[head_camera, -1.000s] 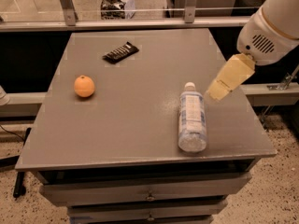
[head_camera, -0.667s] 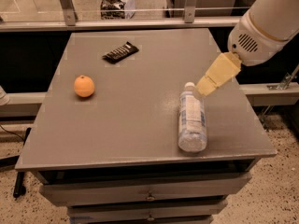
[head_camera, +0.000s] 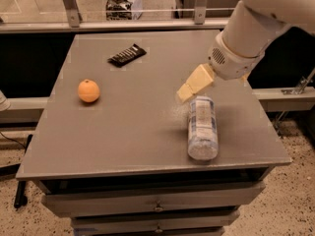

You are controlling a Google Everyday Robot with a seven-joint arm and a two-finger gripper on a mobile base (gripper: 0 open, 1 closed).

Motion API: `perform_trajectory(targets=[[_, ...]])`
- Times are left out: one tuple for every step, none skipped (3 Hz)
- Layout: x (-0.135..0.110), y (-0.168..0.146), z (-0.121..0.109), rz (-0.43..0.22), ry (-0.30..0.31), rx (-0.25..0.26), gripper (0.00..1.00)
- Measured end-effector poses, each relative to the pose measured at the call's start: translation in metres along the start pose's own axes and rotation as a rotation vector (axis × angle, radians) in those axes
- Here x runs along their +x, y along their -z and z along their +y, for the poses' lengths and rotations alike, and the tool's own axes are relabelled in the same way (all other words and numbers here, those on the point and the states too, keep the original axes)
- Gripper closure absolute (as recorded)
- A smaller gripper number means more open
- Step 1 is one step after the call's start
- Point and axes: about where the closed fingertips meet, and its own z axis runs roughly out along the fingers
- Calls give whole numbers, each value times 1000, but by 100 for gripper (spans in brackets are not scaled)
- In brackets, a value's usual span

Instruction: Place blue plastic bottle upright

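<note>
The blue plastic bottle point(head_camera: 202, 128) lies on its side at the right front of the grey table point(head_camera: 133, 132), its base towards the front edge. Its label faces up. Its cap end points away from the camera and is hidden behind my gripper. My gripper point(head_camera: 185, 94) is cream-coloured and hangs from the white arm point(head_camera: 246, 38) that reaches in from the upper right. It sits just above and left of the bottle's far end, close to the tabletop. Whether it touches the bottle cannot be told.
An orange point(head_camera: 88, 90) sits on the left part of the table. A dark flat packet point(head_camera: 127, 55) lies at the back middle. The table stands on drawers point(head_camera: 157, 205). A rail with metal posts point(head_camera: 69, 6) runs behind it.
The arm has swung left and down. My gripper has gone from the right of the bottle's cap end to right over it. The bottle, the orange and the packet have not moved.
</note>
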Motion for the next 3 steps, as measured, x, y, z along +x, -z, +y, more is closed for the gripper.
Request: perform_trajectory(targets=[[-12, -25, 8, 37, -138, 7, 0], [-19, -38, 17, 69, -237, 18, 0], [-13, -46, 26, 92, -309, 21, 0]])
